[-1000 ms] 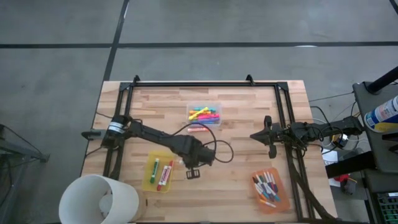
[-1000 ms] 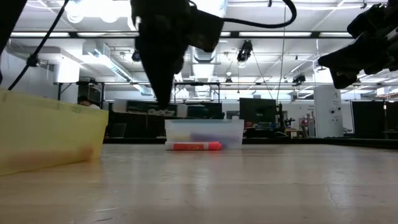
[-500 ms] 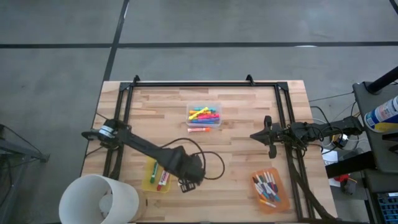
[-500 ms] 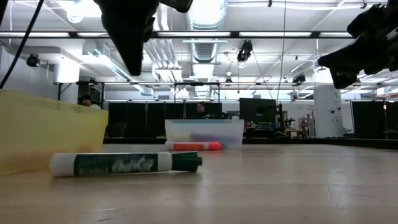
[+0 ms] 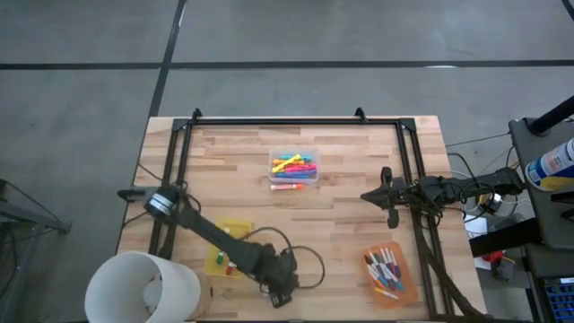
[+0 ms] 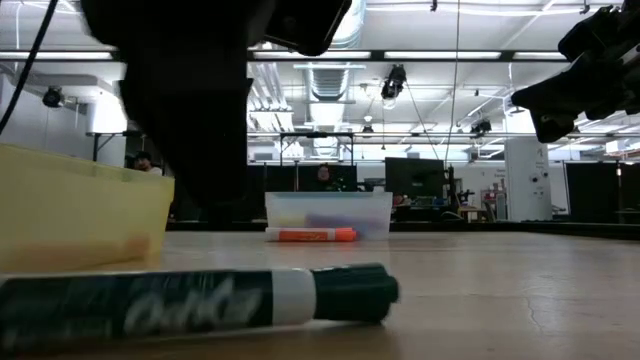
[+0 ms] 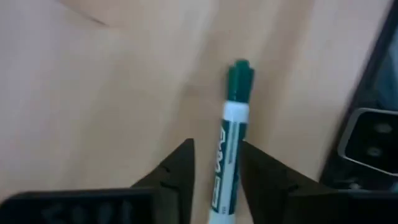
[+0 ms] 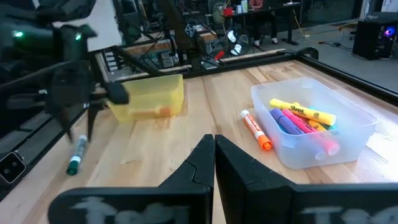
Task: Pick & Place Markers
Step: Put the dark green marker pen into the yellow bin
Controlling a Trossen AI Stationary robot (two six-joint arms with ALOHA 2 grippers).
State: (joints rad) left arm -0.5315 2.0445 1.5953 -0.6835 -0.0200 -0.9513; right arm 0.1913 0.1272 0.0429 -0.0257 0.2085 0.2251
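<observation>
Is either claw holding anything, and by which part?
Nothing is held. The green marker lies on the table between the left claw's open fingers; the right claw is shut, empty.

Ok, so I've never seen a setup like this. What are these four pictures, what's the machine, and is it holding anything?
It is a robot with two dark arms at a wooden table, each ending in two jaws. One picture looks straight down, one looks level across the tabletop, and two come from wrist cameras. On the table stand a clear bin of neon markers, an orange bin of white markers and a yellow bin; an orange marker lies beside the clear one. The left gripper is low near the front edge, jaws open either side of a green marker lying on the wood, apparently not gripped. The right gripper waits at the right, jaws shut, empty.
</observation>
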